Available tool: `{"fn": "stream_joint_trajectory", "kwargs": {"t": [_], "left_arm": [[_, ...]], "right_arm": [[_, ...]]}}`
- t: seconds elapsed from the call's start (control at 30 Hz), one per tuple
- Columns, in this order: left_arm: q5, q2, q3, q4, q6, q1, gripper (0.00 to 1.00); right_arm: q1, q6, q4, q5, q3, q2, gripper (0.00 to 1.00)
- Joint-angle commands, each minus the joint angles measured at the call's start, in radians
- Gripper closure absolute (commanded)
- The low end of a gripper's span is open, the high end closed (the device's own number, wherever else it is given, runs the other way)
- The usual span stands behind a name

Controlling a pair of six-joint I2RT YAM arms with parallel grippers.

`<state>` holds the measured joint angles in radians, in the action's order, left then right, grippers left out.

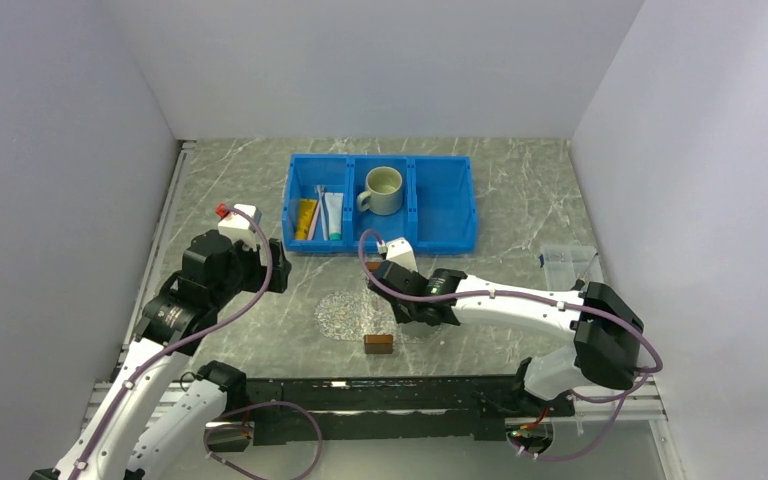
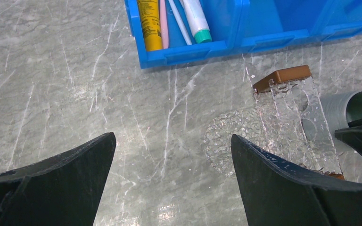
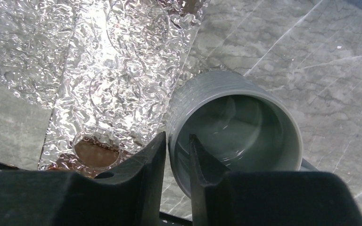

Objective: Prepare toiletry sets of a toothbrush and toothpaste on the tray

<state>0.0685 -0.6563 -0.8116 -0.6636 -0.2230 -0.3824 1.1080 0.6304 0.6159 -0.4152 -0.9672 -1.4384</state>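
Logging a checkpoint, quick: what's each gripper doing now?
Left gripper: open, empty.
Right gripper: jaws astride the rim of the grey mug; grip cannot be told.

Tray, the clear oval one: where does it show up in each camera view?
Top: tray mid-table, in front of the bin.
Left wrist: tray centre-right.
Right wrist: tray upper left.
Landmark: grey mug beside it in both wrist views; not visible from above.

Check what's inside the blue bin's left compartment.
Side by side in the blue bin: a yellow-orange toothpaste tube, a pink toothbrush, a pale toothbrush and a white teal-capped toothpaste tube. Anything beneath them is covered.
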Motion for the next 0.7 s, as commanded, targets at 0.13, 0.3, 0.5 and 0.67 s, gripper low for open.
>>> {"fn": "stream_joint_trajectory", "kwargs": {"t": [0.13, 0.3, 0.5, 0.67], "left_arm": [[-0.006, 0.008, -0.003, 0.009, 0.0, 0.004, 0.01], [-0.024, 0.015, 0.004, 0.024, -0.016, 0.004, 0.01], [-0.007, -0.001, 0.004, 0.025, -0.039, 0.004, 0.01], [0.003, -0.036, -0.01, 0.023, -0.044, 0.004, 0.01]], "right_arm": [[0.004, 0.004, -0.009, -0.039, -0.041, 0.041, 0.66], [0.004, -0.004, 0.025, -0.052, -0.073, 0.077, 0.61], [0.004, -0.018, 0.071, -0.093, -0.12, 0.13, 0.55], [0.003, -0.057, 0.106, -0.138, -0.188, 0.144, 0.53]]}}
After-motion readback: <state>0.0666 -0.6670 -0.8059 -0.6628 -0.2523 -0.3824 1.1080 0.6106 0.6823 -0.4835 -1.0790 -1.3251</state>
